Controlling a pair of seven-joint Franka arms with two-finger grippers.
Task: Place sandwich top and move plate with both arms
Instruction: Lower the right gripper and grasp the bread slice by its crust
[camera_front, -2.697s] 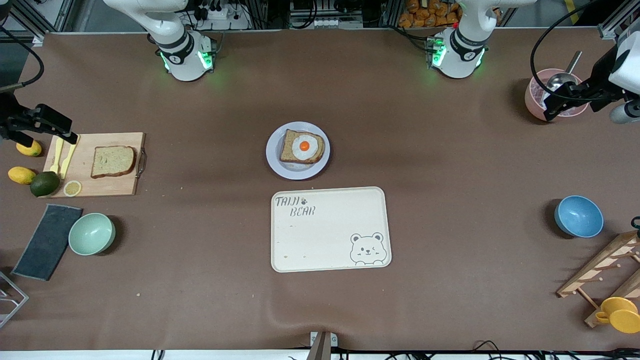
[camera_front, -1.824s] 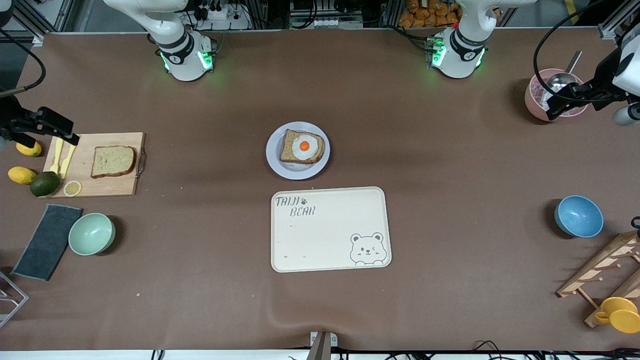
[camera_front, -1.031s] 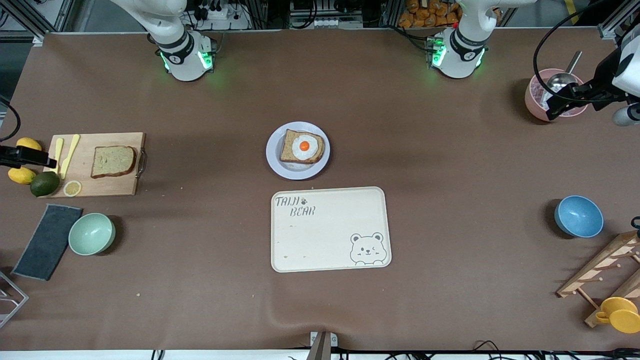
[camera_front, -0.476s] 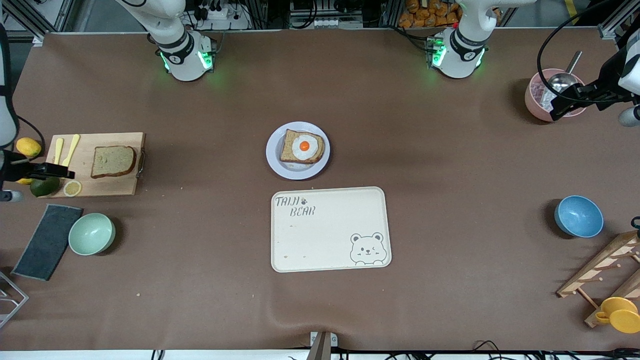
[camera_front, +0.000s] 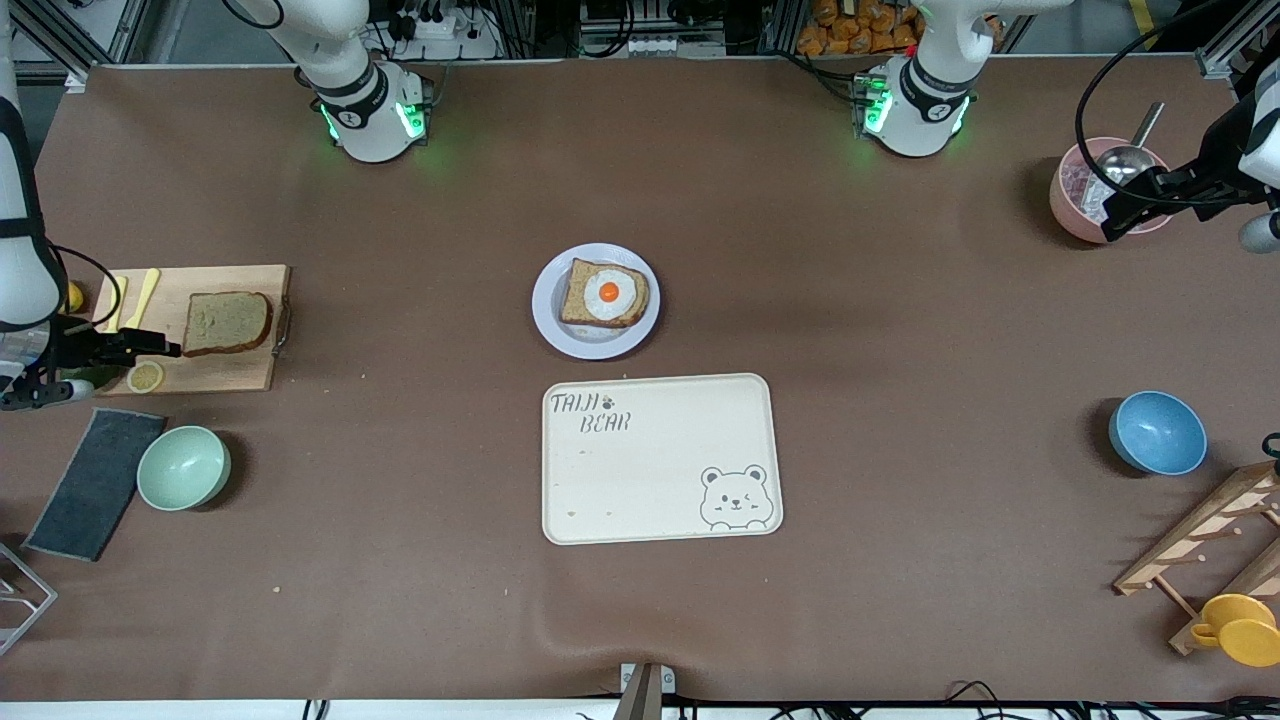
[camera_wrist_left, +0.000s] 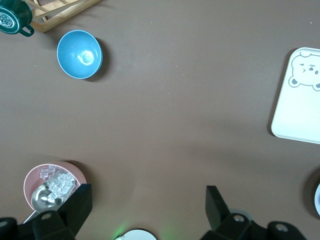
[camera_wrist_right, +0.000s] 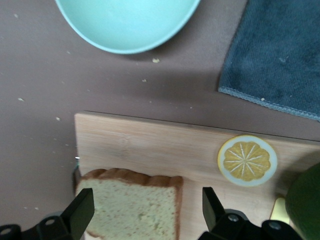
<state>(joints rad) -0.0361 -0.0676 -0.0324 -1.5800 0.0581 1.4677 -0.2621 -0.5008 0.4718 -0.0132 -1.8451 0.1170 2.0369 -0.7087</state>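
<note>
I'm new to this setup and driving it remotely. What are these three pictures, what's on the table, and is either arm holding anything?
Two white robot arms work at a brown table. One picture looks down from across the table; the other two come from cameras on each wrist. The right gripper hangs open over the cutting board, at the plain bread slice, the sandwich top. The left gripper waits, open, over the pink bowl. Mid-table, the plate carries egg-topped bread, with the bear tray nearer the front camera. Nothing is held.
</note>
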